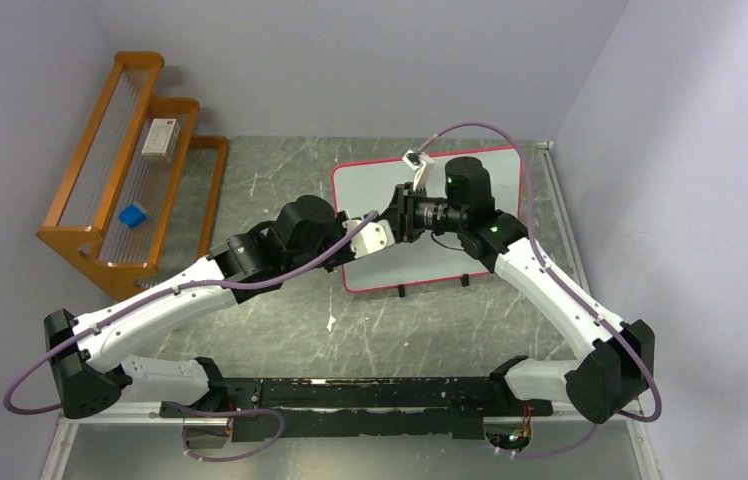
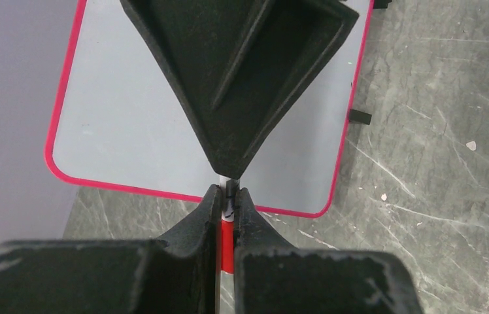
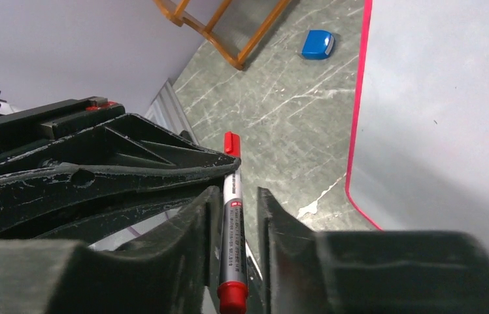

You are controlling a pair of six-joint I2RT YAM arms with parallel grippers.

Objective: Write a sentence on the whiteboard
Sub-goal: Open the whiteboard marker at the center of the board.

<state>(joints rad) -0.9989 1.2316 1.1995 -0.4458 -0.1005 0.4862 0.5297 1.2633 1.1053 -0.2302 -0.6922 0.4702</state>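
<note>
Whiteboard [image 1: 370, 185]: plain white, red-pink rim; left tool [image 2: 229, 196] clamps marker [image 3: 232, 229], right tool [image 3: 236, 196] narrowly straddles it.

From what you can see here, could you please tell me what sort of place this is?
Probably a robot test cell in a lab: a left arm and a right arm bolted to a marbled table, plain grey walls close round it, and props: a whiteboard and a wooden rack.

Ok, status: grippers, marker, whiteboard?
Left gripper shut on the red marker. Right gripper jaws straddle it, a gap showing. Whiteboard flat, no writing visible. Grippers meet above its left side.
</note>
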